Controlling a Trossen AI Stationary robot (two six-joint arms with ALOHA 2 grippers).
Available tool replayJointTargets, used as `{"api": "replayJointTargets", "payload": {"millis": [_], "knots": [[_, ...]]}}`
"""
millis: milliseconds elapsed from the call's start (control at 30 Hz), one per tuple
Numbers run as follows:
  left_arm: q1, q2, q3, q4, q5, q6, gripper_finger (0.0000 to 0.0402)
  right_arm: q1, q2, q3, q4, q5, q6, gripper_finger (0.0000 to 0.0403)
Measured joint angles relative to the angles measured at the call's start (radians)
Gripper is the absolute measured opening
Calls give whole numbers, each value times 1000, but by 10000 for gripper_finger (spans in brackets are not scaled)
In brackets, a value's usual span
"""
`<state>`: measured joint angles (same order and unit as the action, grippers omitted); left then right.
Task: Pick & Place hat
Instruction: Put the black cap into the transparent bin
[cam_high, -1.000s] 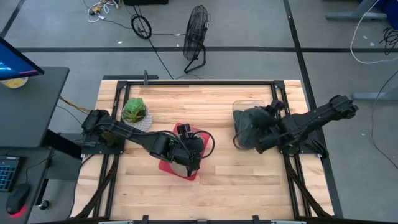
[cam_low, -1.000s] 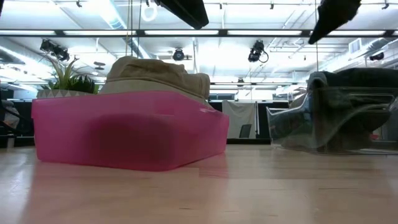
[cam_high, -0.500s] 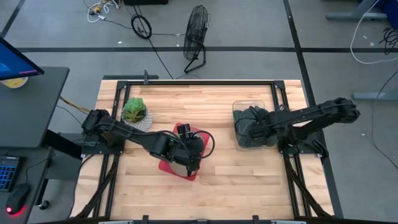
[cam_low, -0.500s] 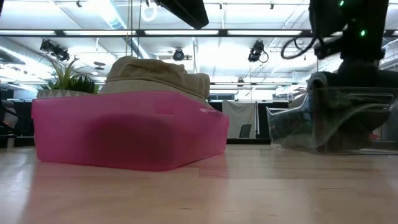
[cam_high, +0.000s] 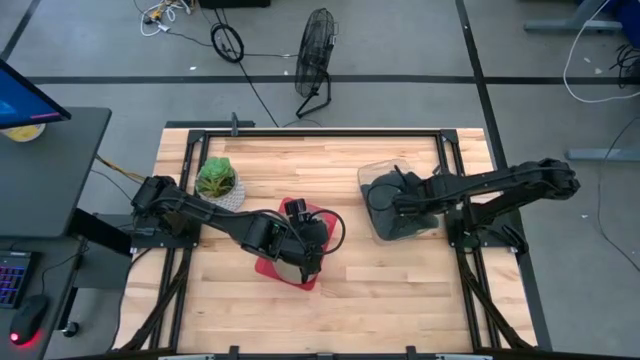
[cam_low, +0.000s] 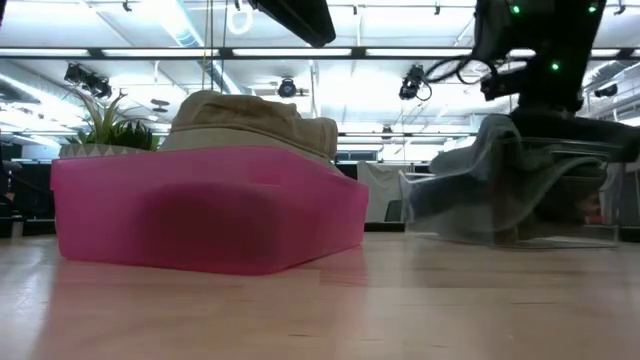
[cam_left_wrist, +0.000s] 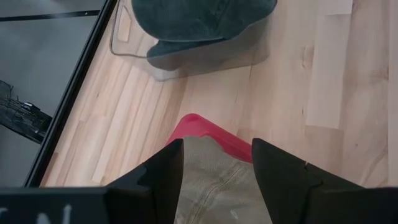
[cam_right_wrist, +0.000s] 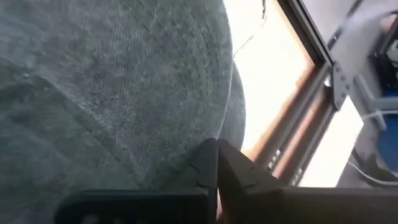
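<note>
Hats sit in two bins on the wooden desk (cam_high: 340, 300): a tan hat (cam_low: 250, 122) in the pink bin (cam_low: 200, 215) near the middle, and a dark grey hat (cam_high: 385, 195) in the clear bin (cam_high: 400, 205) on the right side.

Going from large to small, the desk fills the lower middle of the high view, with a black frame around its edges. Both dark arms reach inward across it. The left arm stretches from the left edge to the pink bin, and the right arm comes from the right edge to the clear bin.

The pink bin lies a little left of the desk's centre, on its near half. The clear bin stands well apart from it to the right; in the low view it sits flat on the desk.

A small potted plant (cam_high: 216, 180) stands on the far left part of the desk, near the left arm.

The left end effector (cam_left_wrist: 214, 180) hangs over the tan hat with its fingers (cam_left_wrist: 158, 171) spread apart, the hat showing between them. The right end effector (cam_right_wrist: 216, 165) is down at the dark grey hat inside the clear bin, its fingers brought together at the cloth; whether it is pinching the cloth I cannot tell.
</note>
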<state>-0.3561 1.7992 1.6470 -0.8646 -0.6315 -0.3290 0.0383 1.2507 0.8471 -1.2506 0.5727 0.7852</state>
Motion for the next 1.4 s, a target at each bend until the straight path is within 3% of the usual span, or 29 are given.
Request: {"api": "replayJointTargets", "payload": {"millis": [333,600,833,933,1100,1233,1400], "knots": [[0,0,0,0,0,0,193,2,0,10,209,-13,-141,1],[0,0,0,0,0,0,193,4,-15,18,225,84,-192,1],[0,0,0,0,0,0,193,46,-48,177,140,108,-200,0],[0,0,0,0,0,0,193,73,-50,211,200,59,-227,0],[0,0,0,-1,0,0,193,89,1,123,394,-70,-276,0],[0,0,0,0,0,0,193,87,58,31,523,-106,-282,0],[0,0,0,0,0,0,193,75,123,-27,561,-110,-240,0]]}}
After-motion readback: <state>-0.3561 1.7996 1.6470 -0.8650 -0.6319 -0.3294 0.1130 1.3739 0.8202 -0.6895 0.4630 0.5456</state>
